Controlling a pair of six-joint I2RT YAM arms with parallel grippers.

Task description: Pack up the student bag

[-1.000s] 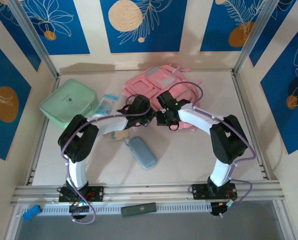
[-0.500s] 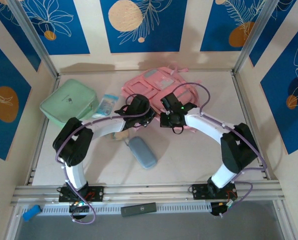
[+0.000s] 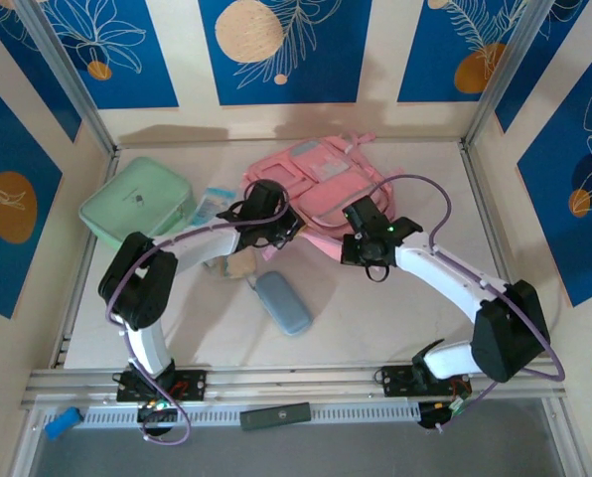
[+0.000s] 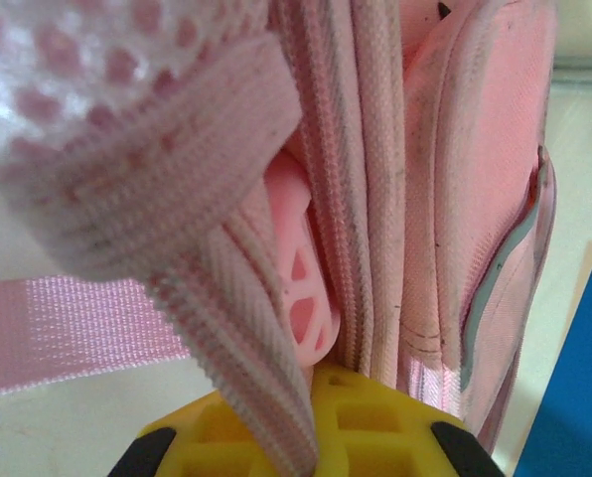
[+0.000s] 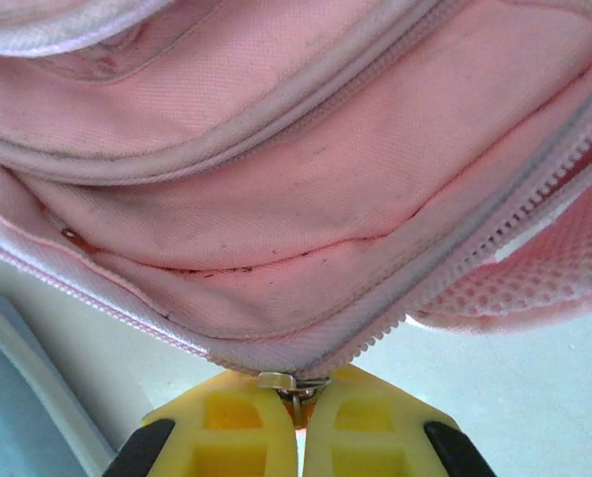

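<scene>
The student bag (image 3: 311, 177) is a pink fabric backpack lying at the back centre of the table. My left gripper (image 3: 279, 230) is at its near left edge. In the left wrist view its yellow fingers (image 4: 375, 432) are shut on a ribbed pink strap (image 4: 246, 368) of the bag, beside a pink plastic buckle (image 4: 301, 283). My right gripper (image 3: 350, 241) is at the bag's near right edge. Up close, the right gripper (image 5: 298, 409) is shut on the metal zip pull (image 5: 294, 384) at the corner of the zip line (image 5: 455, 248).
A mint green case (image 3: 137, 207) lies at the left, with a small clear blue packet (image 3: 214, 207) beside it. A grey-blue pouch (image 3: 283, 302) and a small tan item (image 3: 241, 266) lie in front of the bag. A dark bar (image 3: 276, 415) rests on the front rail.
My right arm has swung right and toward the near side, drawing the zip pull along with it. The left gripper has shifted slightly left, still holding the bag's strap.
</scene>
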